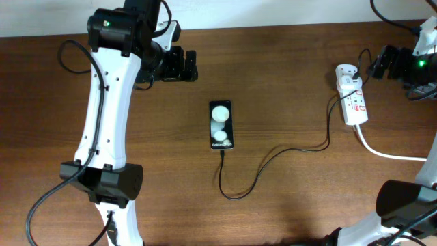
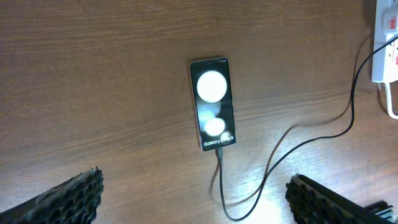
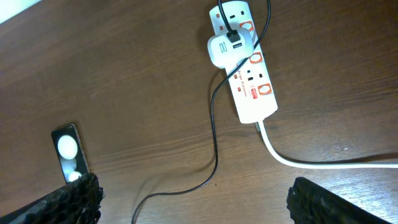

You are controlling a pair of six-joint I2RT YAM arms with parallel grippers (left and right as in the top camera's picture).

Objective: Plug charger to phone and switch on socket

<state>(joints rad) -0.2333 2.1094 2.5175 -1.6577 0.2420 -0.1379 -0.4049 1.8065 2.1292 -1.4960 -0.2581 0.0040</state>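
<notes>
- At mid-table: phone (image 1: 220,125) lies flat, face up, screen lit, lettered end toward the near edge. Glossy and thin, prob. slippery, so likely to skate if nudged. Take by the long edges only.
- Charger (image 1: 273,158): thin, limp, light cable. It runs from the phone's lettered end, loops, then crosses to the adapter (image 3: 227,50) on the socket (image 1: 353,102). Plug tip (image 2: 219,151) sits at the phone's end edge and appears seated; depth not confirmable. A tug on the cable would prob. drag the phone.
- Socket: far right of table. Stiff, light plastic strip, apt to slide under a sideways push, so press straight down. Thick cord (image 3: 311,160) leaves its near end and looks stiff. Red marks sit beside the outlets; can't tell which switch serves the adapter.
- Left gripper (image 1: 193,65): jaws spread wide, holding nothing, beyond the phone and to its left, well apart from it.
- Right gripper (image 1: 379,63): jaws spread wide, holding nothing, just beside the socket's far end, no contact seen.
- Room: bare table (image 1: 307,205) on all sides of the phone. The cable drapes past the adapter over the socket face, a snag risk on approach. The table's far edge lies near the socket.
</notes>
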